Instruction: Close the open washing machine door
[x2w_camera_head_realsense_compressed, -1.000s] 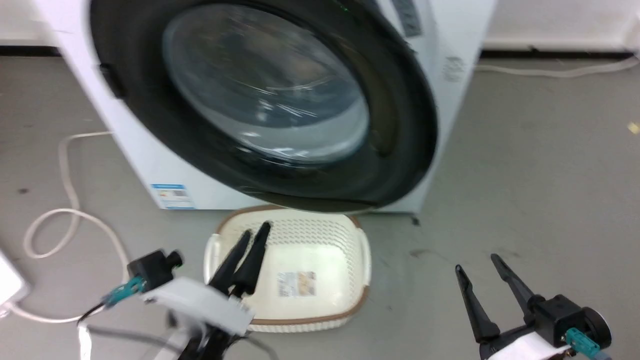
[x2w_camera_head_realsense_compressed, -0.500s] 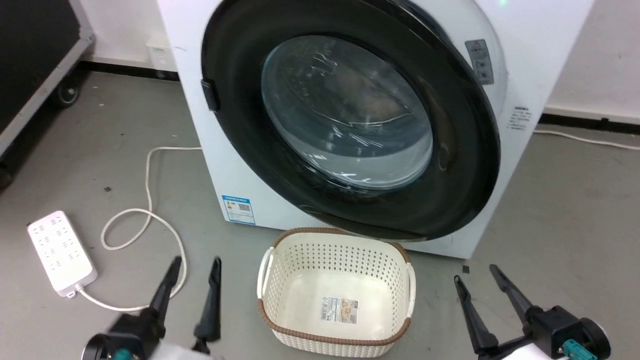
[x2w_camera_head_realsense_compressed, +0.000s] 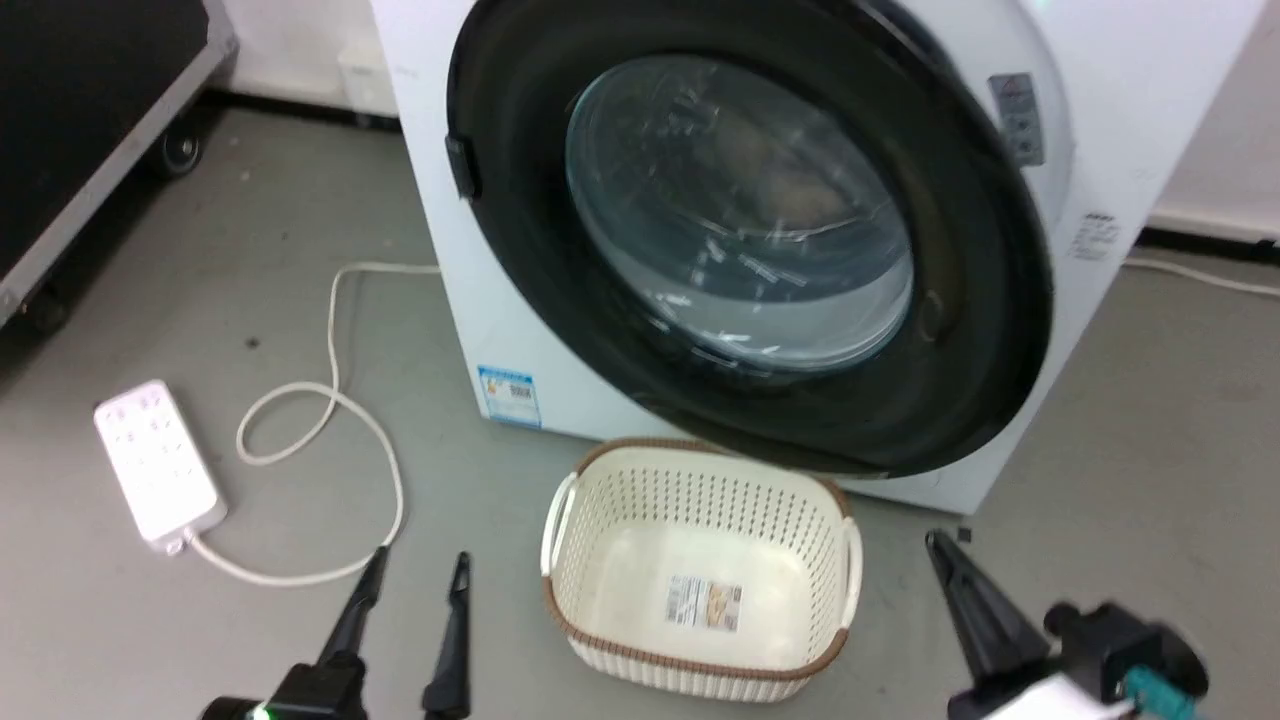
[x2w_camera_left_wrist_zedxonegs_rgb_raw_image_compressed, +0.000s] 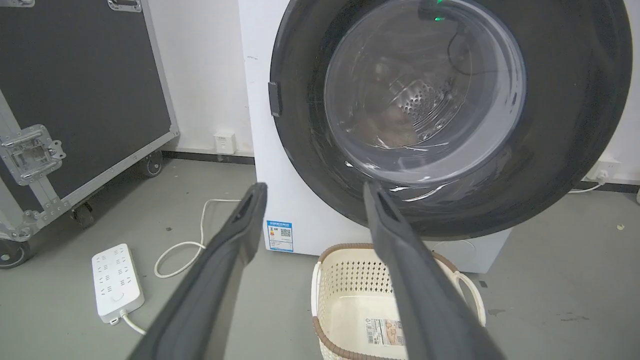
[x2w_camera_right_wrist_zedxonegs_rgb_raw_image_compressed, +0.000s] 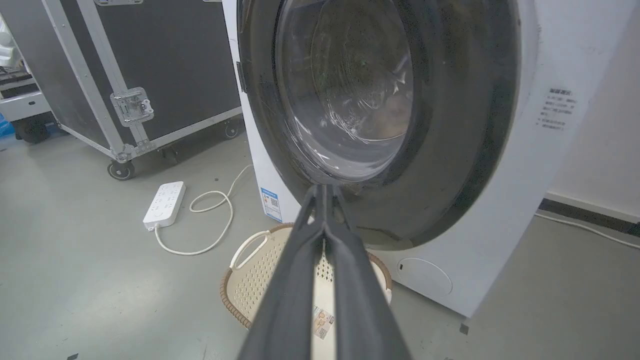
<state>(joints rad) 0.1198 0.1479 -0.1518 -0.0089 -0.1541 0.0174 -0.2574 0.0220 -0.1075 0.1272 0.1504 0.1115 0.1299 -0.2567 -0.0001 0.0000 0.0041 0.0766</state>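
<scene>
The washing machine door (x2w_camera_head_realsense_compressed: 750, 240) lies ahead of and above both grippers, still ajar from the washing machine (x2w_camera_head_realsense_compressed: 1150, 100) — left gripper (x2w_camera_head_realsense_compressed: 420, 556) spread wide, right gripper (x2w_camera_head_realsense_compressed: 940, 545) pinched together and empty, flanking a laundry basket (x2w_camera_head_realsense_compressed: 700, 447); neither clearly nearer.

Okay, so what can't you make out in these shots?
Washing machine door: top cut off by the head view's upper edge.
Brownish shape inside: left wrist view, blurred by glare on the glass.
Blue sticker: print too small, head view.
Right hand: blurred, partly cut by the head view's bottom edge.
</scene>
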